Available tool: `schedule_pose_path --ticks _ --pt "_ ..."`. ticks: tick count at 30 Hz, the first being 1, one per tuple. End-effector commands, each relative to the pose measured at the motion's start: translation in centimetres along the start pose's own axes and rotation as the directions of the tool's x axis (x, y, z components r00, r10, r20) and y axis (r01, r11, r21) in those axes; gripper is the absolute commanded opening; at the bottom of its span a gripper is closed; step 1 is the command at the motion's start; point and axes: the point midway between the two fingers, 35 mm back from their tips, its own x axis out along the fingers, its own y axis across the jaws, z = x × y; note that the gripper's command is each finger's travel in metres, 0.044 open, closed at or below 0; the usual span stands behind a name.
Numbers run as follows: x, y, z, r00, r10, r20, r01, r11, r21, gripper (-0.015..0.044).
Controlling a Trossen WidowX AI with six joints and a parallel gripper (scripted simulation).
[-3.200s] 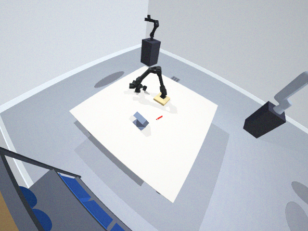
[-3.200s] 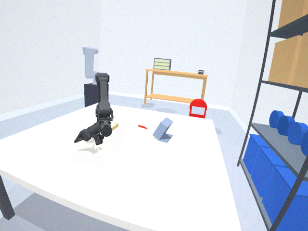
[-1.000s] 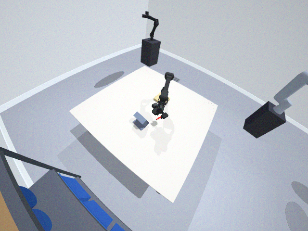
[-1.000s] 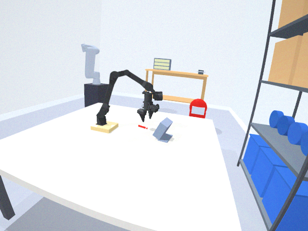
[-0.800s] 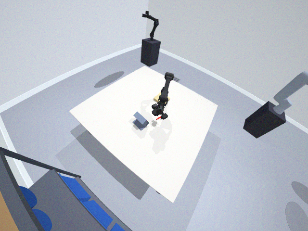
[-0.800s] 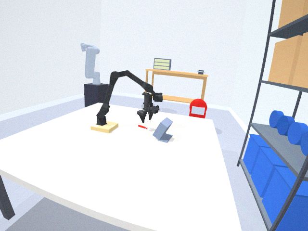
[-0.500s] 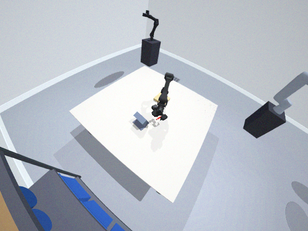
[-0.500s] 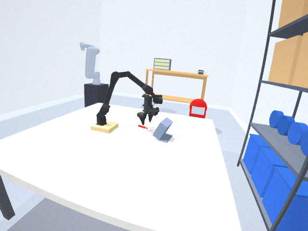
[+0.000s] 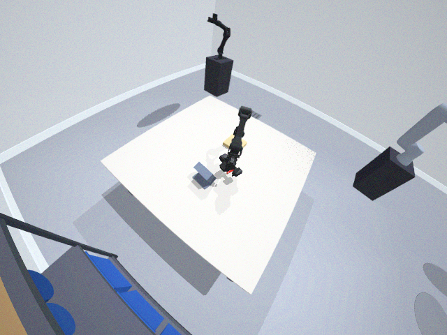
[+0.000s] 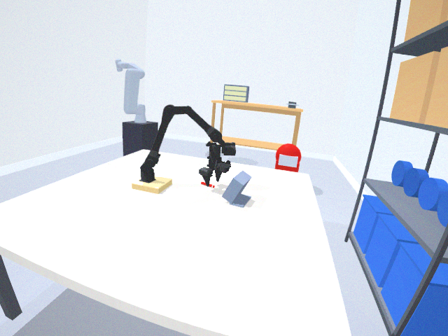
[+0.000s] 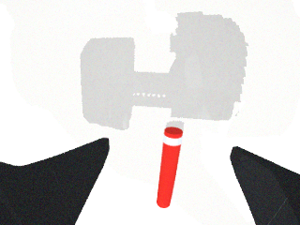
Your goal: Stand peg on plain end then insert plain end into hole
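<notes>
A: Where's the peg point(image 11: 169, 165)?

B: Flat on the table point(image 10: 180, 234), between the two fingers in the wrist view, touching neither. Its white band point(image 11: 172, 133) is at the end nearer the camera; the plain red end points away from it.

A: Gripper point(image 10: 211, 178) state?

B: Spread wide, nothing between the fingers. In the exterior view the tips hang just above the peg point(image 10: 207, 185), pointing down.

A: Long axis against the closing line?

B: That's the relation that counts. The peg runs nearly up-down in the wrist view, tilted slightly, and the fingers sit left and right of it. So the closing line crosses the axis roughly square. My judgement: no wrist turn needed, only a straight descent.

A: Centred?

B: Roughly, across the gap. Along its length, I'd judge the grasp will land mid-shaft or a little toward the plain end; hard to say exactly.

A: Panel point(image 10: 236, 187)?

B: Near the peg, on the side away from the arm base point(image 10: 159, 187); apart from both peg and gripper. Its hole isn't visible in any view.

A: Stage?

B: Pre-grasp for the stand-up step. Peg not yet lifted.
</notes>
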Motion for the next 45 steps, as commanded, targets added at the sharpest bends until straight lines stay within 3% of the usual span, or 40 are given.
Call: schedule_pose_path --ticks 1,5,18,28,37,45 --pt "1.0 -0.11 -0.25 1.0 -0.003 -0.011 0.003 1.0 0.006 0.044" --pt "1.37 -0.14 -0.29 1.0 -0.003 -0.011 0.003 1.0 0.006 0.044" --pt "1.37 -0.14 -0.29 1.0 -0.003 -0.011 0.003 1.0 0.006 0.011" --pt "1.37 -0.14 -0.29 1.0 -0.003 -0.011 0.003 1.0 0.006 0.011" --pt "1.37 -0.14 -0.29 1.0 -0.003 -0.011 0.003 1.0 0.006 0.005" --pt "1.24 -0.16 -0.32 1.0 -0.004 0.005 0.004 1.0 0.003 0.005"
